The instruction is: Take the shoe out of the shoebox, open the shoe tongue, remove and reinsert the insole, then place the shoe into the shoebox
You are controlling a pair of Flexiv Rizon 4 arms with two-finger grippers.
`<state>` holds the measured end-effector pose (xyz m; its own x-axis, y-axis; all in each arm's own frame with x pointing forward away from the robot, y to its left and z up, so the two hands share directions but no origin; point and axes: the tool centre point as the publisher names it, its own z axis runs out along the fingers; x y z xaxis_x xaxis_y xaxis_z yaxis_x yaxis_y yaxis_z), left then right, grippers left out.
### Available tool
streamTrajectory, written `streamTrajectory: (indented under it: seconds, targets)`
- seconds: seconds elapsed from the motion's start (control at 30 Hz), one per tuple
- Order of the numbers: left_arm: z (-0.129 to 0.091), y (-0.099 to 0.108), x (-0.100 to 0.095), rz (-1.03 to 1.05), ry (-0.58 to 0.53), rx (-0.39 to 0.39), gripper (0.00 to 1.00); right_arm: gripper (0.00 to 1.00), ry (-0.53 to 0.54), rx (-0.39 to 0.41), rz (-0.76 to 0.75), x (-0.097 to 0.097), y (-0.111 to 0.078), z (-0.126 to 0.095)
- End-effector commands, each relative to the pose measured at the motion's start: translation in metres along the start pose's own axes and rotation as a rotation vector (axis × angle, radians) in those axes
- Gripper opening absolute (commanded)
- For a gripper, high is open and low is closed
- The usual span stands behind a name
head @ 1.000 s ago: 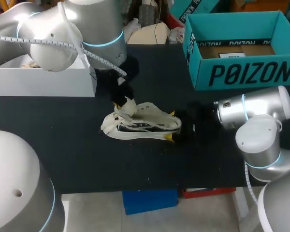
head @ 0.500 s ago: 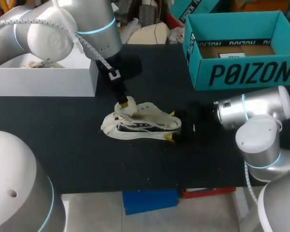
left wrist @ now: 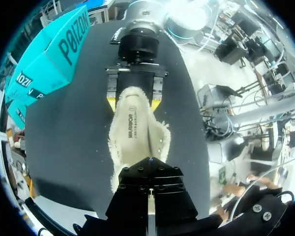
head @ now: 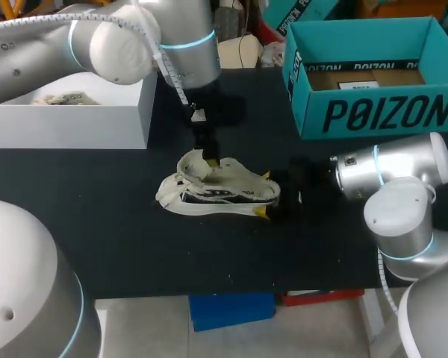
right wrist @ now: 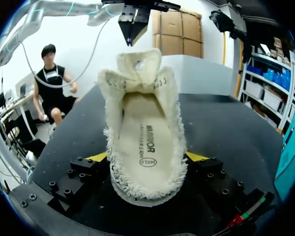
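Lab: robot arms [head: 119, 45], black table [head: 134, 246]

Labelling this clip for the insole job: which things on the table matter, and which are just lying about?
Job: shoe, insole, teal shoebox, right gripper clamping the shoe, left gripper above the tongue.
Lying about: white box.

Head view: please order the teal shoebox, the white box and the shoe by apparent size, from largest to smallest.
1. teal shoebox
2. white box, partly hidden by the left arm, so less sure
3. shoe, clearly smallest
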<state>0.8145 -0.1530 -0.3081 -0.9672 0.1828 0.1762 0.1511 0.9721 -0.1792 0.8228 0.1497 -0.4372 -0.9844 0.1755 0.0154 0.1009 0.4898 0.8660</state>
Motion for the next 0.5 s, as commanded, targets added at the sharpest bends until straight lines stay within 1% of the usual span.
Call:
streamTrajectory:
  seconds: [0.03, 0.23, 0.33, 0.5]
  targets:
    - [0.018, -0.011, -0.020, 0.237, 0.240, -0.088, 0.00, 0.00, -0.001, 0.001, 0.001, -0.001, -0.002, 0.002]
    - [0.041, -0.011, -0.027, 0.213, 0.273, -0.093, 0.00, 0.00, -0.001, 0.001, 0.001, -0.001, -0.002, 0.002]
    - [0.051, -0.010, -0.029, 0.172, 0.284, -0.075, 0.00, 0.00, -0.001, 0.001, 0.001, -0.001, -0.002, 0.002]
    - [0.062, -0.006, -0.027, 0.118, 0.292, -0.045, 0.00, 0.00, -0.001, 0.001, 0.001, -0.001, -0.002, 0.002]
